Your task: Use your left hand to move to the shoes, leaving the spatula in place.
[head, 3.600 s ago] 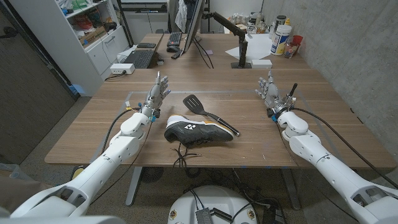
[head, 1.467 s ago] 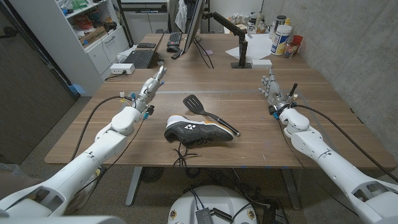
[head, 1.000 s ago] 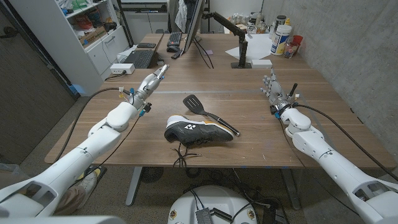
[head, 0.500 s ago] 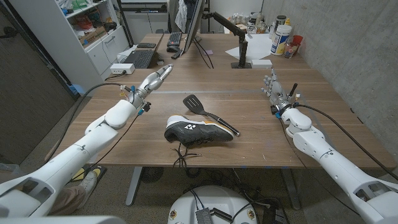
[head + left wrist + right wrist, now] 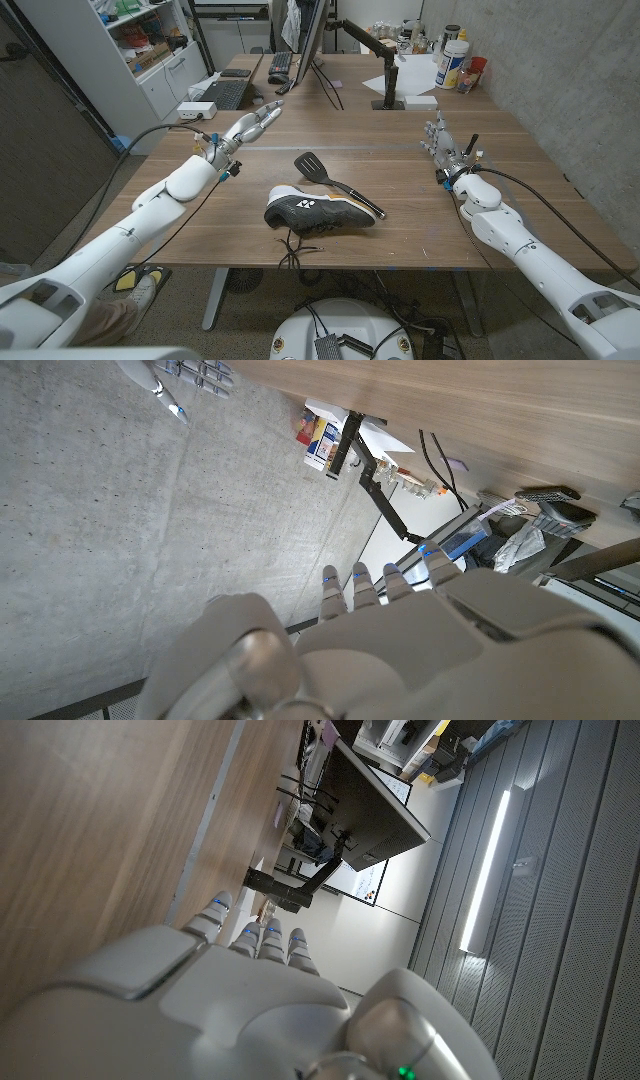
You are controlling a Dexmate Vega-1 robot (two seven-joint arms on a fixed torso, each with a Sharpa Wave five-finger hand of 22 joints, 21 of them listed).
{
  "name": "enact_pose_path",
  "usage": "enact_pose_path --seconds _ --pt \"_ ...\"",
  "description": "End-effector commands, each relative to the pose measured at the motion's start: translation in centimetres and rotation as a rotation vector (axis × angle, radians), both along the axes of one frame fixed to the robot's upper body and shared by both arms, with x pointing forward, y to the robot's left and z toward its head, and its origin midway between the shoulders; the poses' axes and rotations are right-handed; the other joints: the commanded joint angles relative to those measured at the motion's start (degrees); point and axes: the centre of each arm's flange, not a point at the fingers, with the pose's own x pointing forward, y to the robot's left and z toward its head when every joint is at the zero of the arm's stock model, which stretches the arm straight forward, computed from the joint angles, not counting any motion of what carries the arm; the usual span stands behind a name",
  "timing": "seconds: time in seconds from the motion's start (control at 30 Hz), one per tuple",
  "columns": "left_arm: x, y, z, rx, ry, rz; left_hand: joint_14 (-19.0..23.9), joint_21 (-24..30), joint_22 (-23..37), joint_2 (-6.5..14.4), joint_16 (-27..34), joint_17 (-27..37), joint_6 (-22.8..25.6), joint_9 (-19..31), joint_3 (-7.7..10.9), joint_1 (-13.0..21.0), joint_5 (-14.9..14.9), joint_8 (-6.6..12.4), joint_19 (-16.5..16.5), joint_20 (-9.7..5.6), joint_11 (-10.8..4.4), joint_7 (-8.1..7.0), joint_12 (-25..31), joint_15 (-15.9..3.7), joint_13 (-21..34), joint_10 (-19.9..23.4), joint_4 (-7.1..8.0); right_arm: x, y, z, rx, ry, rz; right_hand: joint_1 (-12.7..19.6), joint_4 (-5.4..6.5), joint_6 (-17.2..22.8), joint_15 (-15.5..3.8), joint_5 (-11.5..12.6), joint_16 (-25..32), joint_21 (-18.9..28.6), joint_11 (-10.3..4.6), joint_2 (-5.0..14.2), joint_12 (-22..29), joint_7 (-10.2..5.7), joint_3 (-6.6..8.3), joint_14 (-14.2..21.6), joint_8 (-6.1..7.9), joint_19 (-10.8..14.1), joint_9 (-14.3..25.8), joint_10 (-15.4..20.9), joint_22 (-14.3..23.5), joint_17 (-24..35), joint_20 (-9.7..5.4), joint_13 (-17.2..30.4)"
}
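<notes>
Surface (image 5: 420,215): wooden, carrying all items below.

Shoe (image 5: 318,211): one black shoe with white sole and white logo, lying on its side near the front edge, at the middle. Laces trail over the front edge.

Spatula (image 5: 336,181): black, lying flat just behind the shoe, blade toward the rear left, handle running to the front right. Handle passes close by the shoe's upper edge; whether they touch cannot be told.

Left hand (image 5: 252,124): raised above the surface at rear left, well apart from shoe and spatula, fingers (image 5: 268,113) straight, holding nothing. In the left wrist view the hand (image 5: 400,610) shows its palm side with fingers extended.

Right hand (image 5: 438,140): at the right side of the surface, well apart from the shoe, fingers pointing up and away, empty. In the right wrist view the hand (image 5: 240,980) shows its palm side, fingers straight.

Rear of surface: monitor (image 5: 308,35) on a stand, keyboard (image 5: 281,64), laptop (image 5: 224,94), white bottle (image 5: 452,62).
</notes>
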Motion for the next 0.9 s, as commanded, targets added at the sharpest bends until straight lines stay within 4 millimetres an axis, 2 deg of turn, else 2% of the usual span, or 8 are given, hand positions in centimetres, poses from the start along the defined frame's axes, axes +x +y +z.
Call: enact_pose_path --seconds 0.03,0.07,0.2,0.37,0.43,0.5,0.9 --pt "-0.6 -0.5 0.7 0.030 -0.072 0.000 0.1 0.6 0.1 0.0 0.4 0.3 0.4 0.1 -0.05 0.8 -0.1 0.20 1.1 -0.49 -0.22 -0.29 -0.1 -0.76 0.3 -0.8 -0.42 0.2 0.0 0.0 -0.001 0.006 0.001 0.5 -0.16 -0.5 0.16 0.4 0.1 0.2 0.31 -0.02 0.0 0.14 -0.03 -0.5 0.25 -0.3 0.2 0.0 0.2 0.0 0.20 0.2" --pt "-0.6 -0.6 1.1 0.054 -0.090 0.000 0.0 0.6 0.1 -0.1 0.3 0.3 0.5 0.1 -0.05 0.9 -0.1 0.23 1.2 -1.12 -0.22 -0.37 -0.1 -0.82 0.3 -0.7 -0.46 0.3 0.0 0.0 -0.003 0.006 0.002 0.6 -0.16 -0.5 0.21 0.4 0.1 0.2 0.27 -0.02 0.0 0.11 -0.03 -0.4 0.25 -0.3 0.2 0.0 0.2 0.0 0.21 0.2" --pt "-0.7 -0.8 1.7 0.085 -0.106 -0.003 -0.3 0.6 0.1 -0.1 0.2 0.3 0.7 0.1 -0.06 1.0 -0.2 0.23 1.2 -1.28 -0.22 -0.30 0.0 -0.96 0.3 -0.6 -0.50 0.3 0.1 -0.1 -0.001 0.007 0.003 0.6 -0.17 -0.5 0.20 0.4 0.1 0.2 0.29 -0.01 0.0 0.11 -0.04 -0.5 0.25 -0.3 0.2 0.0 0.2 0.0 0.21 0.2" --pt "-0.7 -1.4 2.2 0.117 -0.124 -0.017 -0.3 0.4 0.1 -0.2 0.2 0.3 0.6 0.1 -0.10 1.1 -0.2 0.14 0.9 -0.54 -0.19 -0.55 0.0 -0.83 0.3 -0.4 -0.54 0.4 0.2 -0.2 -0.004 0.006 0.003 0.6 -0.20 -0.5 0.21 0.4 0.1 0.2 0.24 0.01 0.0 0.09 -0.08 -0.5 0.26 -0.3 0.2 0.0 0.2 0.0 0.25 0.2" --pt "-0.7 -1.4 2.2 0.118 -0.125 -0.018 0.3 0.4 0.1 -0.1 0.5 0.3 0.9 0.1 -0.09 1.3 -0.3 0.16 1.0 -0.01 -0.74 -0.57 0.4 -2.21 0.3 0.6 -0.57 0.4 0.2 -0.2 -0.004 0.006 0.003 0.6 -0.20 -0.4 0.22 0.4 0.1 0.2 0.24 0.02 0.0 0.07 -0.09 -0.5 0.27 -0.3 0.2 0.0 0.2 0.0 0.28 0.2" --pt "-0.7 -1.7 2.3 0.144 -0.146 -0.021 0.6 0.5 0.1 0.0 0.5 0.3 1.6 0.2 -0.04 1.4 -0.4 0.34 1.3 -0.42 -1.07 -0.76 0.6 -2.68 0.3 1.3 -0.59 0.4 0.1 -0.2 -0.003 0.008 0.002 0.6 -0.21 -0.5 0.22 0.4 0.1 0.2 0.32 0.02 0.0 0.08 -0.10 -0.5 0.25 -0.3 0.2 0.0 0.2 0.0 0.28 0.2" --pt "-1.1 -2.4 2.7 0.191 -0.179 -0.052 0.8 0.6 0.2 -0.3 0.5 0.3 1.6 0.2 -0.19 1.6 -0.6 0.13 1.7 -0.39 -0.90 -0.80 0.5 -2.09 0.3 1.1 -0.69 0.4 0.0 -0.3 0.007 0.012 -0.004 0.7 -0.24 -0.4 0.39 0.4 0.1 0.2 0.33 0.05 0.0 0.12 -0.16 -0.5 0.27 -0.3 0.2 0.0 0.2 0.0 0.38 0.2"
